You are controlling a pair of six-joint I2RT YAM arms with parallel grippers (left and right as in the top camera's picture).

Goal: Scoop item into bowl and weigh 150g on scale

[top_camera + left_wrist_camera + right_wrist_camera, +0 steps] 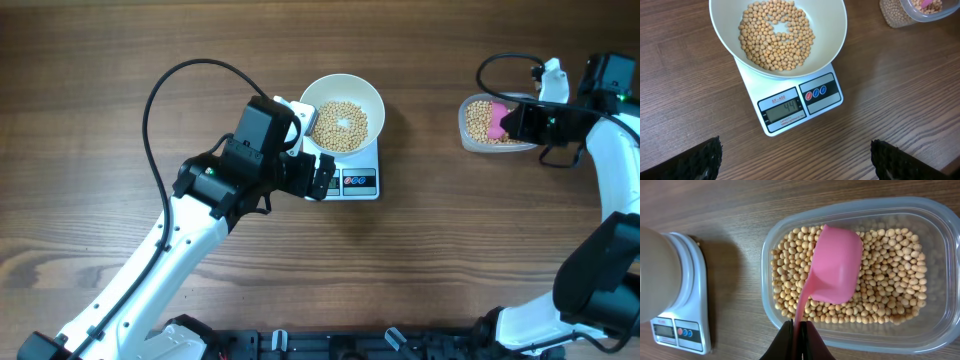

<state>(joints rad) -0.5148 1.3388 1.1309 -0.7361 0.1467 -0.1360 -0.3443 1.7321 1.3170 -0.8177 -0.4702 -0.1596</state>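
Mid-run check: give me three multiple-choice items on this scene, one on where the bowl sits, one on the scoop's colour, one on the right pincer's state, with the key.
1. Where is the bowl?
A: on the scale. B: beside the scale. C: under the scale.

2. What colour is the scoop?
A: blue. B: green. C: pink.

3. How is the right pincer?
A: open and empty. B: shut on the scoop's handle. C: open around the bowl.

Key:
1 A, the left wrist view shows the bowl resting on top of the scale.
2 C, the scoop over the beans is pink in the right wrist view.
3 B, it is closed tight on the end of the handle.
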